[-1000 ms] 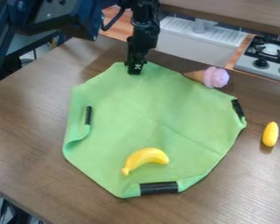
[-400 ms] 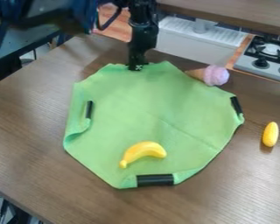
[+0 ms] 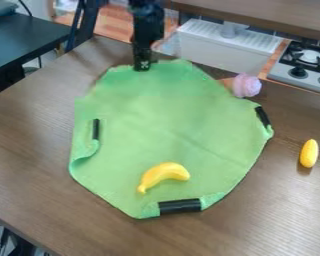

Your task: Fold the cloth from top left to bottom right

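Note:
The black gripper (image 3: 142, 66) hangs at the top of the view, left of centre, shut on the upper edge of the green cloth (image 3: 156, 115). That edge bunches up on both sides of the fingers and looks raised. The remainder of the cloth is spread over the table, its left edge curled inward and its bottom and right corners folded over with black strips showing. A yellow banana (image 3: 164, 175) lies on the lower part of the cloth.
A toy ice cream cone (image 3: 246, 85) touches the cloth's upper right edge. Farther right, a small yellow corn-like toy (image 3: 309, 153) lies on the brown table (image 3: 36, 150). Behind are a white sink unit (image 3: 216, 52) and a stove (image 3: 303, 65).
The gripper has moved up and left in the view, with the cloth's upper edge following it. The cloth's right corner has shifted left, and the banana has moved slightly upward.

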